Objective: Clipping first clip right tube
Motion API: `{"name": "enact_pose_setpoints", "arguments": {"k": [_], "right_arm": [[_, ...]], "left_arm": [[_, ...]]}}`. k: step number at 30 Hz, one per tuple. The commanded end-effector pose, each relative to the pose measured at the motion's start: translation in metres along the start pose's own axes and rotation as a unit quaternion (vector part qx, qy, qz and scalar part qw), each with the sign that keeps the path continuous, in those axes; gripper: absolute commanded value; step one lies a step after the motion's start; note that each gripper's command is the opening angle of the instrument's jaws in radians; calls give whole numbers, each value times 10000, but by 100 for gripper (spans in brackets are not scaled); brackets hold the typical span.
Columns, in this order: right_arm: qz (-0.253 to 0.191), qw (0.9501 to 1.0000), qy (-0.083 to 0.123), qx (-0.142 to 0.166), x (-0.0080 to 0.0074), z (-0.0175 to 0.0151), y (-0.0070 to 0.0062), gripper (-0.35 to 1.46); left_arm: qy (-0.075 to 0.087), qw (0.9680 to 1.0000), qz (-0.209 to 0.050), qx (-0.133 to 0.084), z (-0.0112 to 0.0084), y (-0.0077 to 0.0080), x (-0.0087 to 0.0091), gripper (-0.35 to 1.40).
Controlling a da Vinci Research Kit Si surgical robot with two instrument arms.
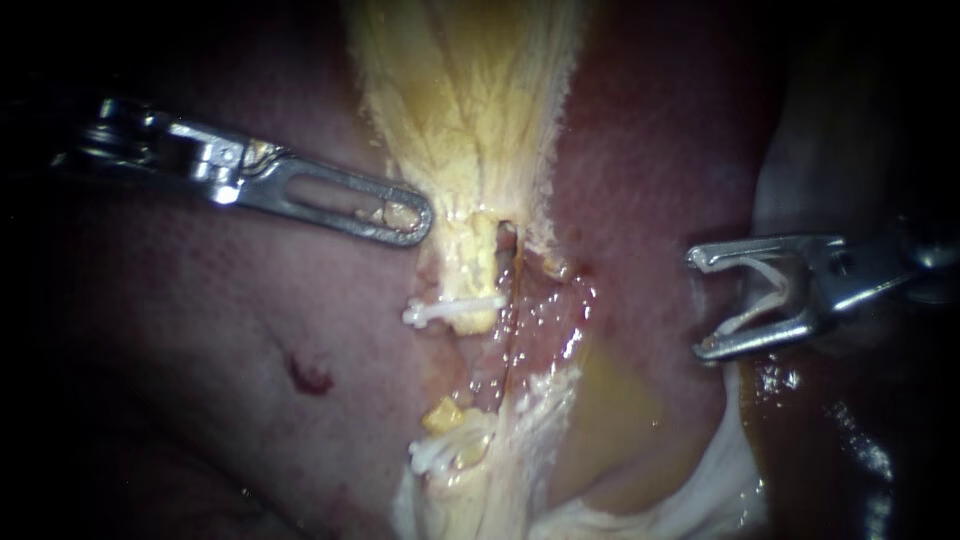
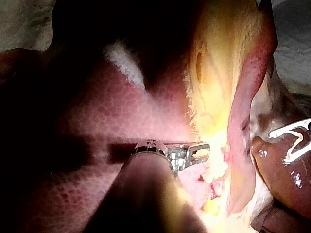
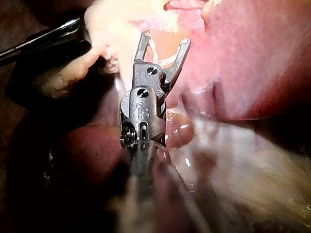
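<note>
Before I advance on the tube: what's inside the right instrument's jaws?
A white clip sits between the right instrument's jaws, touching both. Nothing else is inside it. Its seating in the jaws is hidden by metal.

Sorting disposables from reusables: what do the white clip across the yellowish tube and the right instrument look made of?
Small white clip across the yellowish tube: matte, opaque, likely plastic. Slender silver right instrument, carrying a second white clip: bright glints suggest polished metal.
</note>
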Motion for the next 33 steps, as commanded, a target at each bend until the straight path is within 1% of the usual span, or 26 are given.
{"name": "enact_pose_setpoints", "arguments": {"k": [1,3,6,11,13,16,26,33], "right_arm": [[1,10000,2,-1,0,0,0,50],[1,10000,2,-1,0,0,0,50],[1,10000,2,-1,0,0,0,50],[2,10000,2,-2,1,1,0,50],[2,10000,2,-3,1,1,0,50],[2,10000,2,-3,1,1,0,50],[6,10000,31,-9,1,2,0,50],[15,9999,134,-20,6,15,-1,50]], "left_arm": [[3,10000,1,3,-2,0,0,-35],[10,10000,1,10,-6,-1,0,-35],[52,10000,-3,49,-19,-1,-1,-35],[-13,10000,-28,-12,-51,-2,-11,-35],[-37,10000,-39,-35,-60,-2,-14,-35],[-74,9999,-54,-50,-69,-2,-19,-35],[-102,9999,-58,-56,-71,-1,-20,-35],[-101,9999,-58,-55,-71,-1,-20,-35]]}}
